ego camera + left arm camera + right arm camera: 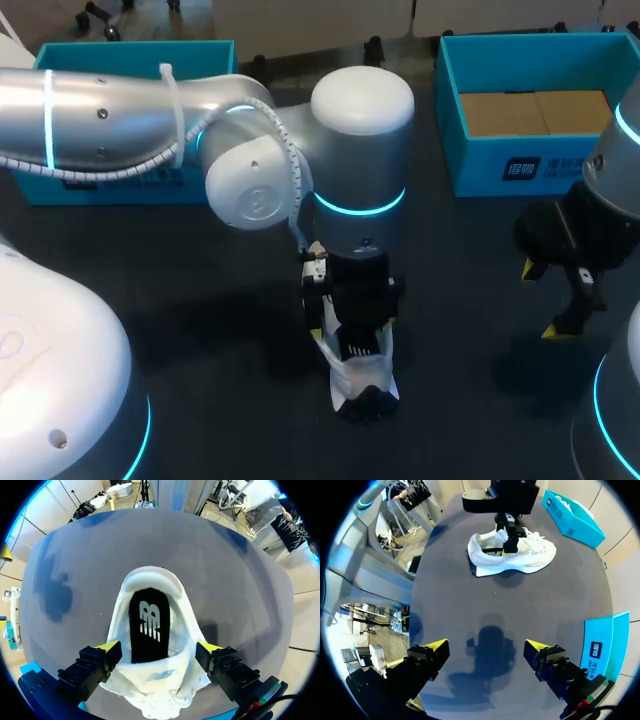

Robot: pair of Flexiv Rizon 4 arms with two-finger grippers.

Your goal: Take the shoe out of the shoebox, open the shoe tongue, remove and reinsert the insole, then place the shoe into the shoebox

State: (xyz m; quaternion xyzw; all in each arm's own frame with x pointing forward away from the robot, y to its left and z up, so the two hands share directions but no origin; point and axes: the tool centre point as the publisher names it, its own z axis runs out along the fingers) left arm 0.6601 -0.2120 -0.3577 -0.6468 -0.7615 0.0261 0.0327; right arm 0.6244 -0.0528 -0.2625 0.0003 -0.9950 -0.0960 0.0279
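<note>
Shoe (365, 375), white with a black insole (149, 625), lies on the table (200, 300) near its middle, outside both teal boxes (455, 120). Left gripper (159, 647) hangs over it, jaws spread wide, one finger just beside each flank, not clamping. Right gripper (487, 647) hovers well apart, jaws open and empty

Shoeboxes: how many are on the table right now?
2. The left shoebox sits at the table's far left, partly hidden behind the left arm; the right shoebox sits at the far right, with brown cardboard inside. The arms hide part of the table.
</note>
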